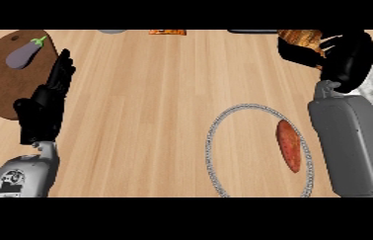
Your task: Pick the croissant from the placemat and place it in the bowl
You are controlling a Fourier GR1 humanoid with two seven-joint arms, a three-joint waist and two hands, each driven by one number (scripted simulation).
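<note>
We look straight down on a worktop (pixel 146 110) of pale wood, its grain running from six o'clock up to twelve o'clock in long straight boards. The light falls evenly across it, and we see no hard shadows. The wood fills the view from edge to edge; we see no walls, floor or windows, so of the room around it we can tell nothing.
</note>
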